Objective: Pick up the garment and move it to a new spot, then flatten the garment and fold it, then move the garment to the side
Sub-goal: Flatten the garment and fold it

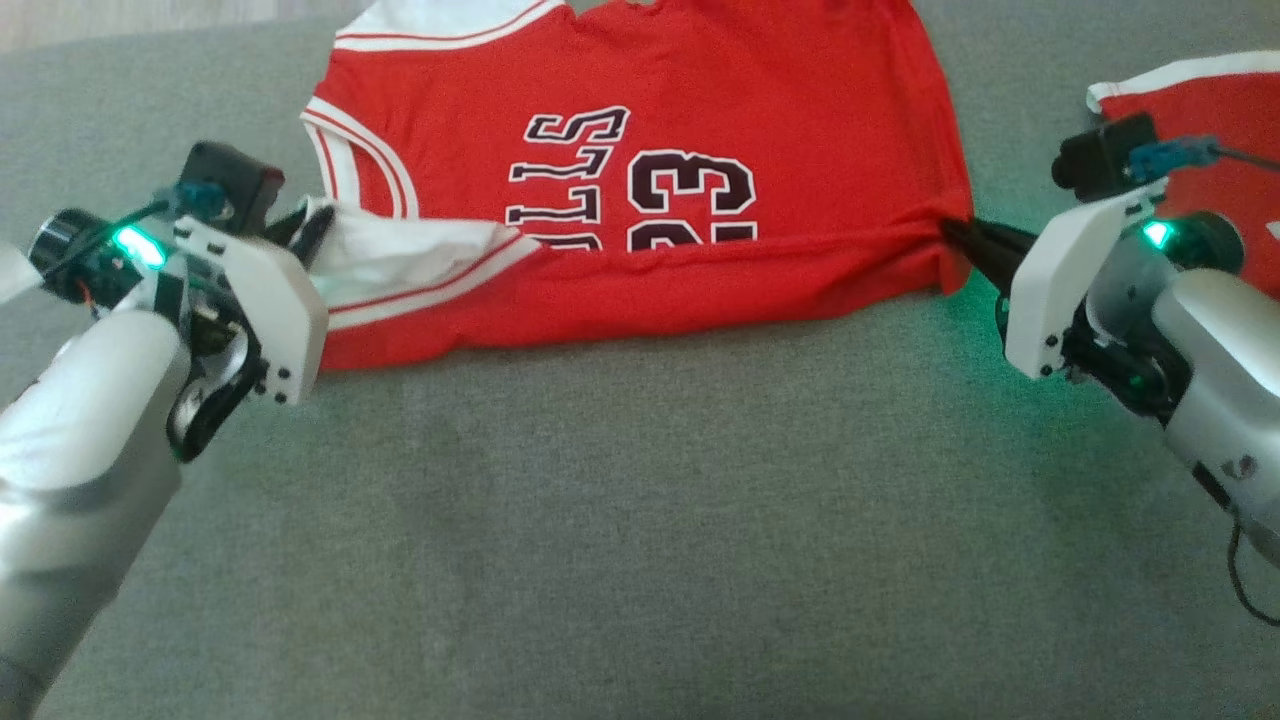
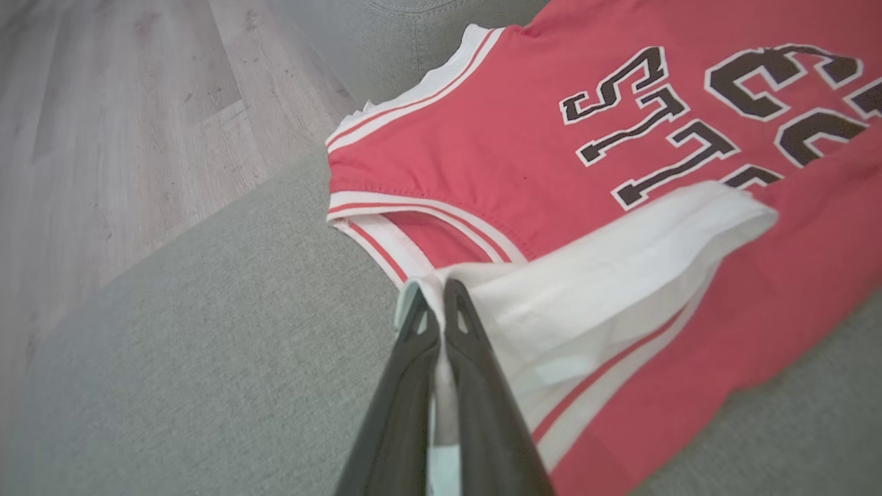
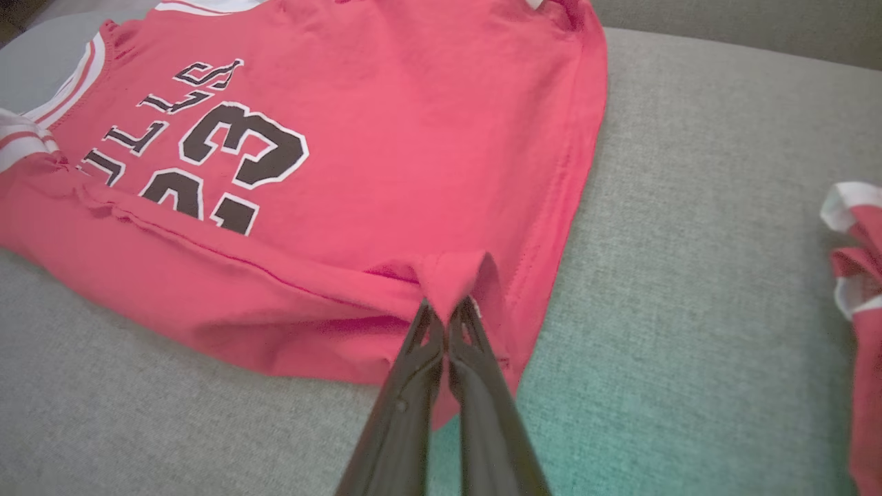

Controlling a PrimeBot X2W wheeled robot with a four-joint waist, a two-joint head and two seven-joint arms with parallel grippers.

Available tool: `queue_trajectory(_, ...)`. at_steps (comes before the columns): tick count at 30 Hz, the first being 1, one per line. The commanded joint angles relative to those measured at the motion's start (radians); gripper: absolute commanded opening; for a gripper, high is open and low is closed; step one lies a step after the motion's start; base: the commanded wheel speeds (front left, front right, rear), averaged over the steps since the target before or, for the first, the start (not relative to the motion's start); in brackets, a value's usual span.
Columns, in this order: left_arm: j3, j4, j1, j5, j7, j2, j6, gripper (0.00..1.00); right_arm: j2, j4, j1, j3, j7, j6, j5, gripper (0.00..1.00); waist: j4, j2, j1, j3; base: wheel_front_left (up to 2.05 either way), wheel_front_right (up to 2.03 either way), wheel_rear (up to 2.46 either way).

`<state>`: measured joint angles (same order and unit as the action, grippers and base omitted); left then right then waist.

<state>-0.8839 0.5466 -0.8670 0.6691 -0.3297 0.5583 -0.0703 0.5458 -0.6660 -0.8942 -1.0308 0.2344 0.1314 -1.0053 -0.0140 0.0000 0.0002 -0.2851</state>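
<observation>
Across the far half of a grey upholstered surface (image 1: pixel 640 520): one red sleeveless jersey (image 1: pixel 650 110), spread mostly flat, shoulder end to the left, hem to the right.

- Trim: white bands with thin red stripes at the armhole and neck edges.
- Print: black letters and the number 23, outlined in white, sideways from the robot's side.
- Fold: the near long edge is turned over onto the body, and the fold covers the near part of the print. At the left end the turned-over part shows white fabric with a red stripe.

Left hand (image 1: pixel 312 228): at the near-left corner of the jersey. In the left wrist view its two dark fingers (image 2: pixel 413 386) are pressed together, with the white, turned-over edge of the jersey pinched between their tips. A green light glows on the wrist.

Right hand (image 1: pixel 962 236): at the near-right corner. In the right wrist view the fingers (image 3: pixel 482 399) are fully closed on a small peak of red cloth at the hem, raised slightly off the surface. A green light also glows on this wrist.

Second red-and-white garment (image 1: pixel 1215 110): bunched on the same surface to the far right, apart from the jersey and beside the right arm.

Wood floor (image 2: pixel 124 138): pale planks beyond the surface's left edge.
</observation>
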Motion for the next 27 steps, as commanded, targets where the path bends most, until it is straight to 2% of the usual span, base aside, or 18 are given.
queue_trajectory(1, 0.04, -0.011, -0.067, -0.008, 0.014, 0.034, 0.007, 0.0, 0.009, 0.009, -0.019, 0.005, -0.014, -0.001, 0.008, 0.0, -0.003, 0.0, -0.0002, -0.008, 0.0, 0.0, 0.0)
queue_trajectory(2, 0.043, 0.008, -0.078, -0.015, 0.031, 0.024, 0.015, 0.01, 0.006, -0.005, -0.028, 0.008, -0.022, -0.001, 0.012, 0.0, -0.004, 0.0, -0.0002, -0.014, 0.0, 0.0, 0.0)
queue_trajectory(3, 0.046, 0.027, -0.089, -0.024, 0.052, 0.015, 0.026, 0.91, 0.002, -0.02, -0.039, 0.012, -0.04, -0.001, 0.023, 0.38, -0.004, 0.0, -0.0002, -0.019, 0.0, 0.0, 0.0)
queue_trajectory(4, 0.049, 0.047, -0.1, -0.033, 0.075, 0.004, 0.039, 1.0, -0.003, -0.037, -0.049, 0.017, -0.058, -0.001, 0.033, 1.0, -0.004, 0.0, -0.0002, -0.023, 0.0, 0.0, 0.0)
queue_trajectory(7, 0.064, 0.101, -0.124, -0.052, 0.157, -0.026, 0.077, 1.0, -0.024, -0.083, -0.07, 0.043, -0.121, -0.001, 0.048, 1.0, -0.004, 0.0, -0.0002, -0.027, 0.0, 0.0, 0.0)
queue_trajectory(12, 0.15, 0.15, -0.141, -0.044, 0.407, -0.085, 0.172, 1.0, -0.064, -0.153, -0.089, 0.135, -0.312, -0.001, 0.055, 1.0, 0.005, 0.0, -0.0002, -0.004, 0.0, 0.0, 0.0)
queue_trajectory(15, 0.202, 0.15, -0.119, -0.02, 0.539, -0.118, 0.204, 1.0, -0.097, -0.195, -0.085, 0.203, -0.44, -0.001, 0.063, 1.0, 0.012, 0.0, -0.0002, 0.023, 0.0, 0.0, 0.0)
queue_trajectory(19, 0.263, 0.094, -0.051, -0.013, 0.588, -0.144, 0.236, 1.0, -0.151, -0.211, -0.068, 0.331, -0.494, -0.001, 0.106, 1.0, 0.017, 0.0, -0.0002, 0.064, 0.0, 0.0, 0.0)
queue_trajectory(21, 0.305, 0.022, -0.001, -0.037, 0.59, -0.15, 0.261, 1.0, -0.179, -0.164, -0.046, 0.456, -0.495, -0.001, 0.161, 1.0, 0.018, 0.0, -0.0002, 0.08, 0.0, 0.0, 0.0)
queue_trajectory(27, 0.446, -0.187, 0.241, -0.123, 0.591, -0.199, 0.314, 1.0, -0.327, 0.043, 0.18, 0.787, -0.496, -0.001, 0.471, 1.0, 0.016, 0.0, -0.0002, 0.129, 0.0, 0.0, 0.0)
